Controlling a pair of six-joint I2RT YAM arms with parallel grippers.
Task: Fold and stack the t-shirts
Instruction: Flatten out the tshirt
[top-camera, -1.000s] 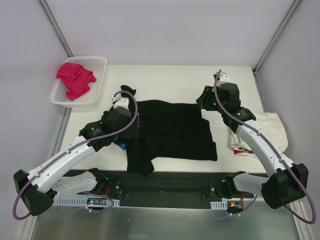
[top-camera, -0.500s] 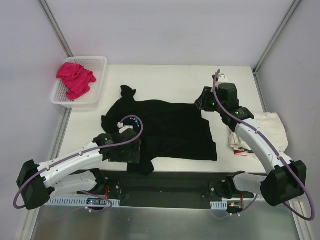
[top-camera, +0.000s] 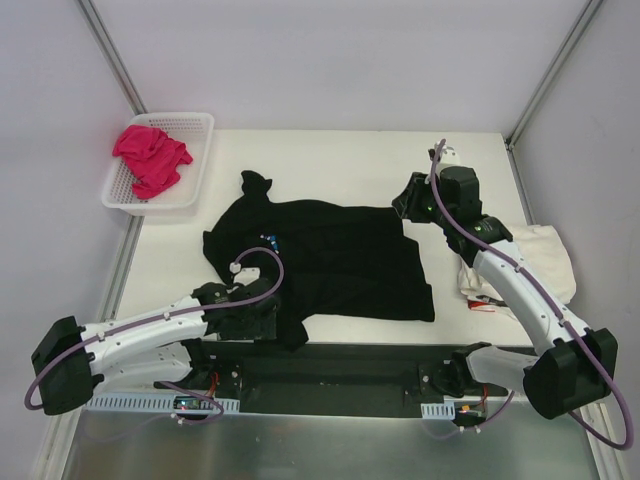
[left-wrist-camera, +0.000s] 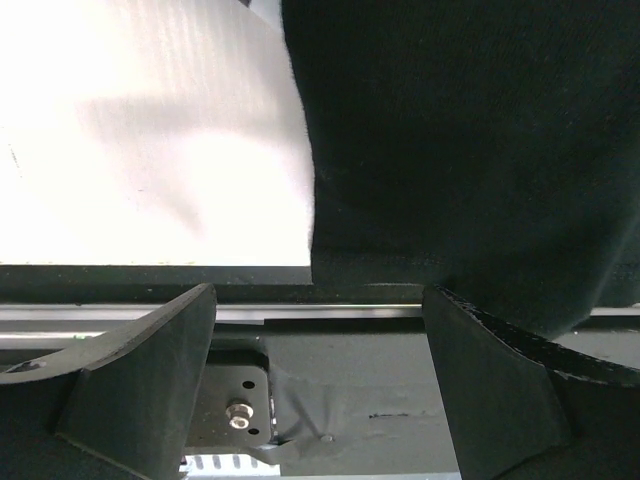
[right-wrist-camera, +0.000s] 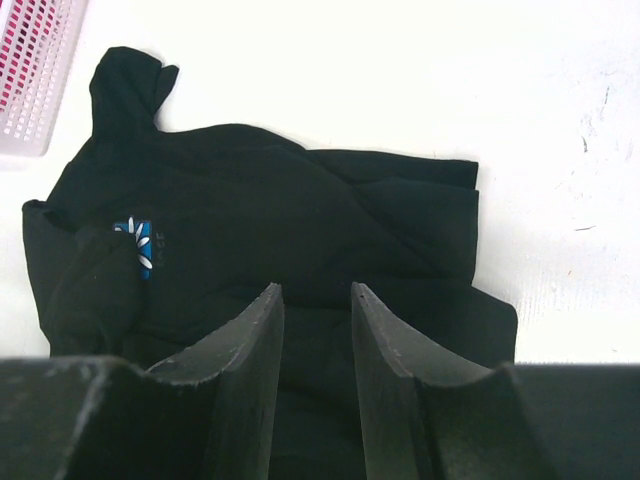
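Left pincer (left-wrist-camera: 320, 300): jaws spread wide with nothing between them, down low at the desk's (top-camera: 340, 160) near edge, right by the black t-shirt's (top-camera: 340, 255) near-left corner.
Right pincer (right-wrist-camera: 316, 292): fingers just a narrow gap apart, nothing clamped that I can see, hovering over the black tee's far-right corner.
Basket (top-camera: 203, 160): white plastic mesh, rectangular, at the desk's far-left corner. It holds one bright pink t-shirt (top-camera: 150, 158), all crumpled.
Black tee: soft matte cloth lying mostly flat mid-desk, right side folded over in layers, a bunched bit poking out at the far left, and the near-left corner drooping past the desk edge.
Cream t-shirt (top-camera: 550, 255): pale rumpled heap at the desk's right edge, partly hidden behind the right arm.
Right wrist only: the white daisy on its blue patch (right-wrist-camera: 140, 245) reads clearly; from the top view it's just a blue speck.
Left wrist only: the tee's stitched hem close up, plus the dark rail and a bolt (left-wrist-camera: 238, 415) below the desk edge.
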